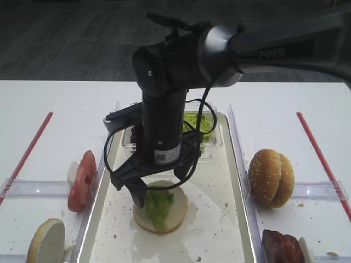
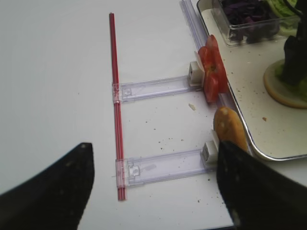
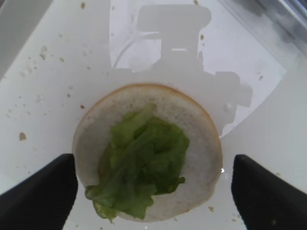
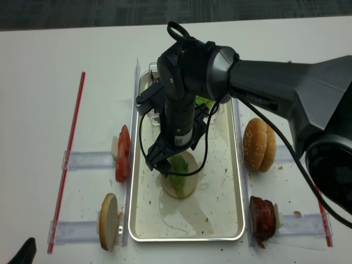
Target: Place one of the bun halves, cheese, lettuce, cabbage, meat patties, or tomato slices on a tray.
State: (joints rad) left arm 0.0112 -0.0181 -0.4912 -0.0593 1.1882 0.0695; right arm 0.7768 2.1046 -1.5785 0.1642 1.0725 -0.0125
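A: White table (image 1: 55, 109), dark carpet behind; where is the tray (image 4: 236, 198)?
B: Mid-table, long axis running away from the robot.
A: The right hand (image 3: 153, 184)?
B: Wide open, holding nothing, straddling the flat bun half (image 3: 201, 143) on the tray floor.
A: The lettuce (image 3: 144, 163)?
B: Lying flat atop that bun.
A: The left hand (image 2: 153, 187)?
B: Open, off the tray's left.

Bright, even overhead light washes my white table (image 1: 44, 109) almost flat. My right gripper (image 3: 153, 191) casts a soft grey shadow on the tray (image 3: 43, 72), near side. My wrist views blur near the edges.
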